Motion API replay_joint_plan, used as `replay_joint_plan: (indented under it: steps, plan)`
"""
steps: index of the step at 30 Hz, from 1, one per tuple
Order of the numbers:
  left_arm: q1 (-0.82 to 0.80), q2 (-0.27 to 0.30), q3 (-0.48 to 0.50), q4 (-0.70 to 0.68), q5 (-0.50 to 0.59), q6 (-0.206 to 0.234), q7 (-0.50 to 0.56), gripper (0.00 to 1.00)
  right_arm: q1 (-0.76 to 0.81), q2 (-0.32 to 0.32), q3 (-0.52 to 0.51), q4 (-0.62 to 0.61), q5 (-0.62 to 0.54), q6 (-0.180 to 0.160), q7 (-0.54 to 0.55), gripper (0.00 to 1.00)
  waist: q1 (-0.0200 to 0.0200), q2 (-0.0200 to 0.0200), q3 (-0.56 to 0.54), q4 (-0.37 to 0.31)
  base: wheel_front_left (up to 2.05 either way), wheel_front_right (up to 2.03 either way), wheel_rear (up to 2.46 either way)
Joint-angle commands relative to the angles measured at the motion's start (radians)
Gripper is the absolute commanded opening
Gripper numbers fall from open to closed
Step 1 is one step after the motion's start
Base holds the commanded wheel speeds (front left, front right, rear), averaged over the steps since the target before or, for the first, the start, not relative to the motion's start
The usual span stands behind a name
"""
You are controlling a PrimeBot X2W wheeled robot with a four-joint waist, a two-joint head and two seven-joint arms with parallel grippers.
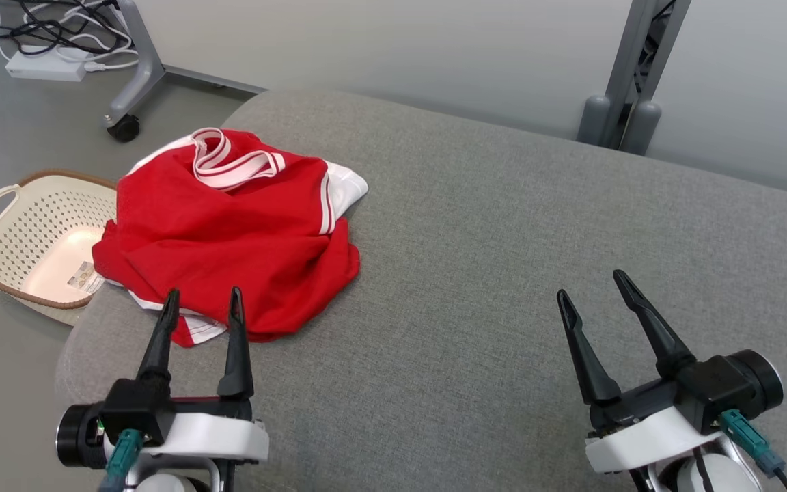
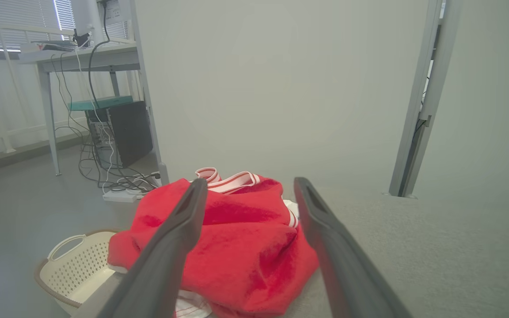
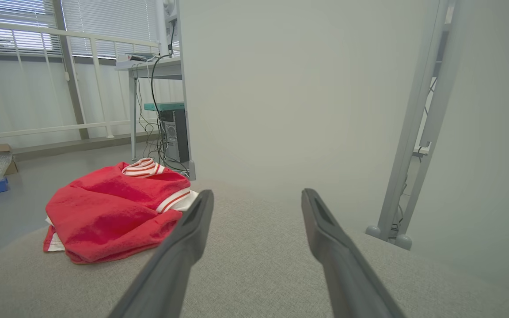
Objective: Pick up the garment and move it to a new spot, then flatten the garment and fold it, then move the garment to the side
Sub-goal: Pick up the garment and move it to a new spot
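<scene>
The left gripper (image 1: 203, 292) and right gripper (image 1: 590, 283): long dark fingers spread, empty.
Crumpled red-and-white fabric garment (image 1: 229, 232) on grey upholstered cushion (image 1: 475, 260).

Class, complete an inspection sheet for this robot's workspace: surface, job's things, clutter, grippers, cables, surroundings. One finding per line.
Surface: grey padded surface, rounded corners.
Job's things: red garment with white striped trim, crumpled in a heap near the left edge, not yet folded.
Clutter: cream perforated basket on the floor left of the surface.
Grippers: left gripper open, tips by the garment's near edge, holding nothing; right gripper open, apart from the garment.
Cables: tangled black and white cables and a white power strip on the floor, far left.
Surroundings: pale wall, wheeled stand leg, grey post; desk with computer tower beyond.
</scene>
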Motion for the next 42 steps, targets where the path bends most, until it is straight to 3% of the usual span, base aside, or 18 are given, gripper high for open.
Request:
replay_joint_plan:
  steps: [1, 12, 18, 24, 35, 42]
  plan:
    - [-0.021, 0.004, 0.003, 0.004, -0.010, 0.009, -0.004, 1.00, -0.010, -0.007, -0.001, -0.005, -0.011, 0.000, -0.003, 1.00, 0.0000, 0.0000, 0.022, -0.006, 0.00, 0.00, 0.00]
    - [-0.246, 0.005, 0.052, 0.153, -0.093, 0.040, -0.004, 1.00, -0.074, -0.016, -0.007, -0.023, -0.086, 0.000, -0.003, 1.00, 0.0000, 0.0000, 0.192, -0.040, 0.00, 0.00, 0.00]
    - [-0.391, 0.008, 0.119, 0.312, -0.143, 0.014, -0.004, 1.00, -0.113, -0.034, -0.003, -0.029, -0.094, 0.000, -0.002, 1.00, 0.0000, 0.0000, 0.252, -0.077, 0.00, 0.00, 0.00]
    - [-0.524, 0.050, 0.170, 0.475, -0.158, -0.004, -0.002, 1.00, -0.144, -0.042, 0.003, -0.030, -0.092, 0.000, -0.002, 1.00, 0.0000, 0.0000, 0.300, -0.120, 0.00, 0.00, 0.00]
    - [-0.747, 0.158, 0.216, 0.821, -0.205, 0.019, 0.182, 1.00, -0.191, -0.035, 0.020, -0.024, -0.088, 0.000, -0.002, 1.00, 0.0000, 0.0000, 0.379, -0.187, 0.00, 0.00, 0.00]
    - [-0.768, 0.168, 0.199, 0.927, -0.221, -0.007, 0.296, 1.00, -0.203, -0.025, 0.021, -0.022, -0.082, 0.000, -0.002, 1.00, 0.0000, 0.0000, 0.392, -0.210, 0.00, 0.00, 0.00]
